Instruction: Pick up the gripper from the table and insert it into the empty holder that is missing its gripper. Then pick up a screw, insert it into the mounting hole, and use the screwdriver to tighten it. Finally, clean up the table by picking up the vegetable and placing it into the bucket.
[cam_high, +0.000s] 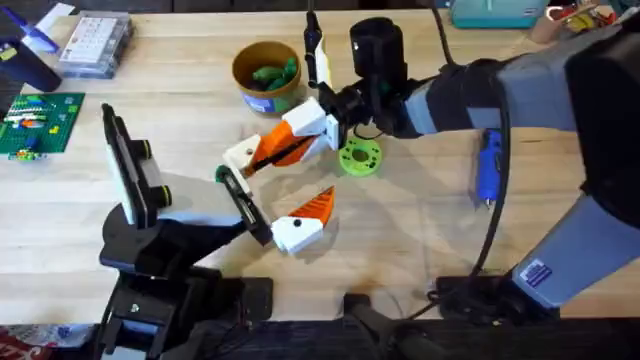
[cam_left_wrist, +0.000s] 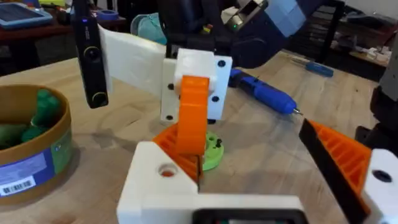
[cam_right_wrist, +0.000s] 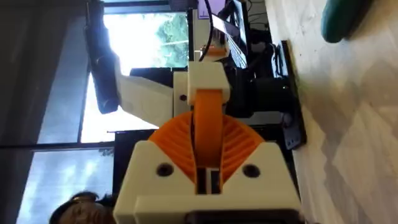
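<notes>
Right gripper (cam_high: 262, 158) shut on cream gripper piece (cam_high: 240, 156); left gripper (cam_high: 300, 225) open; advice: align piece squarely with holder (cam_high: 237, 195) before pressing in.

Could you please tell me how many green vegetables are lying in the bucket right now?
2, both inside the bucket: one vegetable near its middle, the other against the rim on the right arm's side. More may be hidden underneath them.

Overhead looks down on the table (cam_high: 420, 250); wrist views sit close.
</notes>
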